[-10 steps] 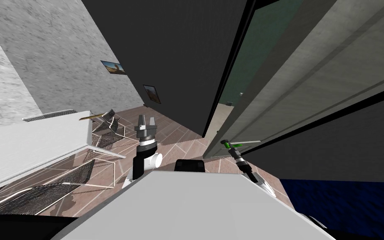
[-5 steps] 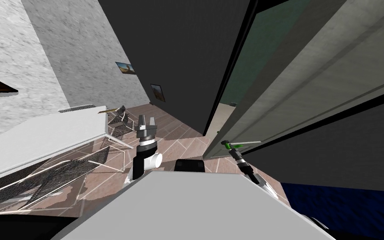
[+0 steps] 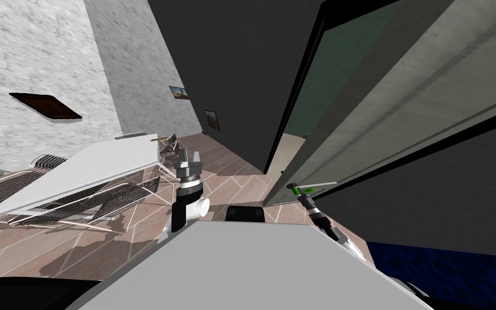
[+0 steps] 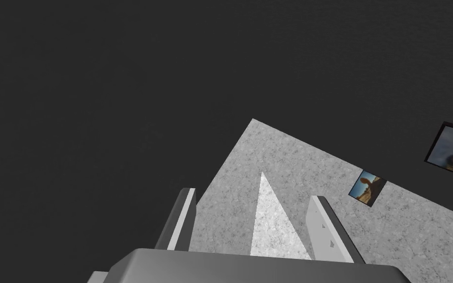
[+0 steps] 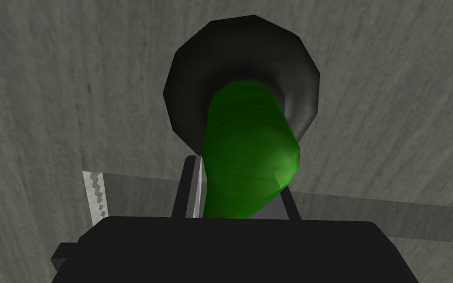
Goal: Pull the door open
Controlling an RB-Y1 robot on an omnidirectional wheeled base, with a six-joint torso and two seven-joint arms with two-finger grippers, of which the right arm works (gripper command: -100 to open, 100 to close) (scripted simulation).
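As seen from the head, the door (image 3: pixel 392 107) stands on my right, a tall grey panel already swung partly out of its dark frame, with a greenish wall showing through the gap. My right gripper (image 3: pixel 300 194) is at the green handle (image 3: pixel 294 187) near the door's free edge. My left gripper (image 3: pixel 189 159) is raised in front of me, away from the door, near a white table (image 3: pixel 107 161).

The left wrist view shows the left fingers (image 4: pixel 325 223) spread wide with nothing between them.

In the right wrist view, the two fingers (image 5: pixel 194 189) press the sides of the green handle (image 5: pixel 250 152), which sticks out from a dark round plate (image 5: pixel 242 73) on the grey door face (image 5: pixel 73 73).

The door is probably rigid and fairly heavy, swinging only on its hinges. The smooth, rounded handle may slip, so a grip close to the plate seems best.
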